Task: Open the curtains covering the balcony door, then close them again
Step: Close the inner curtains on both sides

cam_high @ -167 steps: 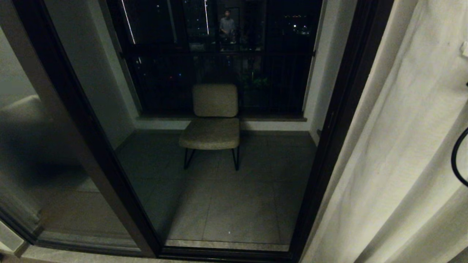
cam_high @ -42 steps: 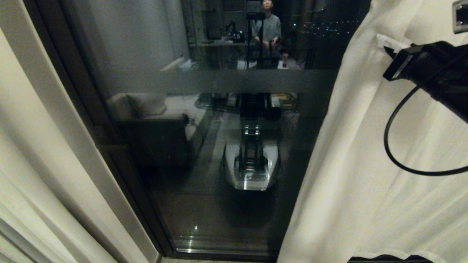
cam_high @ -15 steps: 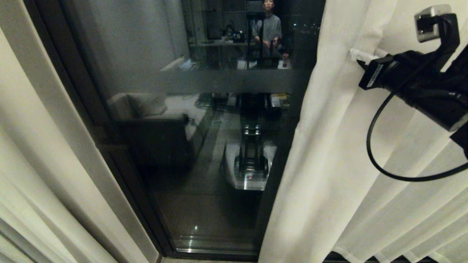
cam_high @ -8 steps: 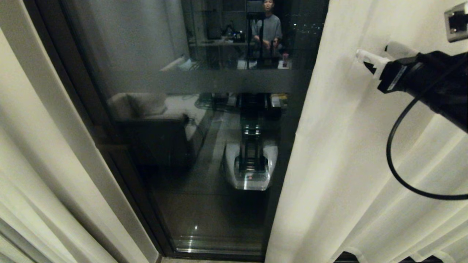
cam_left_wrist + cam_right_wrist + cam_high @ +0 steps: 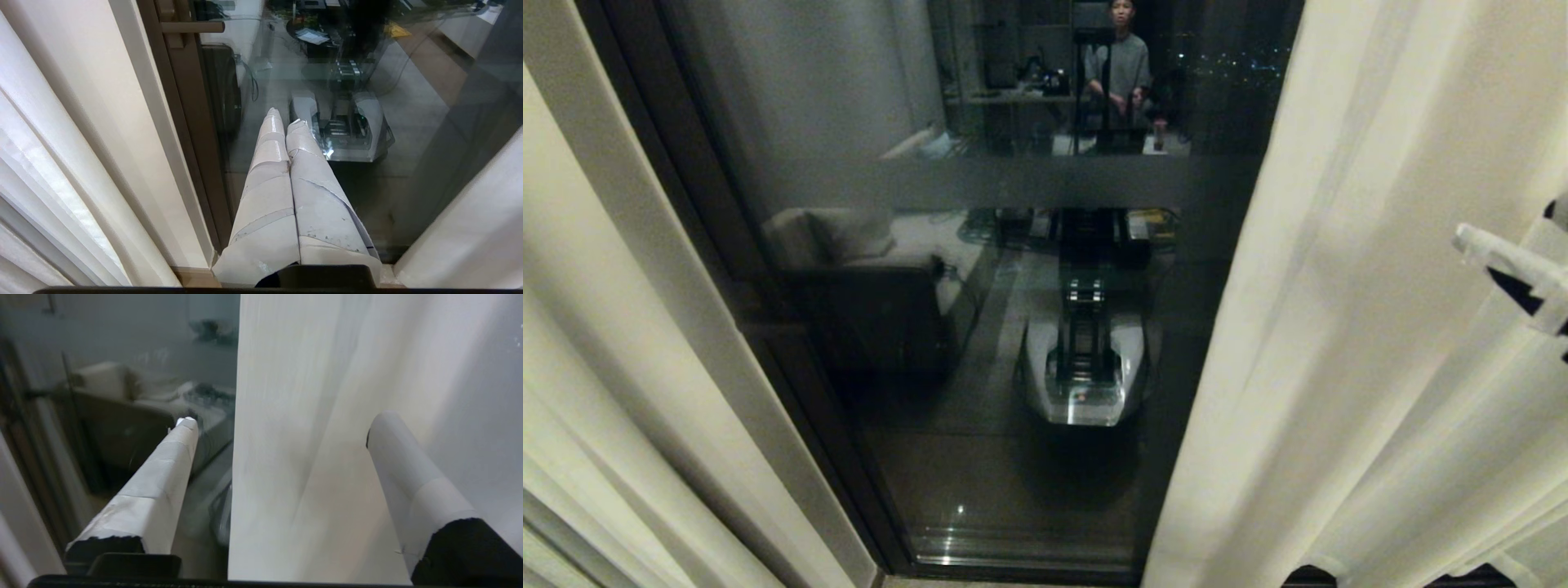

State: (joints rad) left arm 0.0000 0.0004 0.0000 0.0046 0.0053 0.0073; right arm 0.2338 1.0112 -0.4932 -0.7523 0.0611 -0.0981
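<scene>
Curtains point(image 5: 1347, 327): hanging either side, gap between.
Balcony door point(image 5: 980, 343): glass showing through the gap.
Right pincer point(image 5: 282, 428): spread wide, empty, straddling curtain edge.
Left pincer point(image 5: 286, 122): closed, empty.
Progress: closing unfinished.

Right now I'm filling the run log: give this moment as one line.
stage: closing curtains | right hand: open, astride right curtain edge | left hand: shut, idle | door: partly uncovered
</scene>
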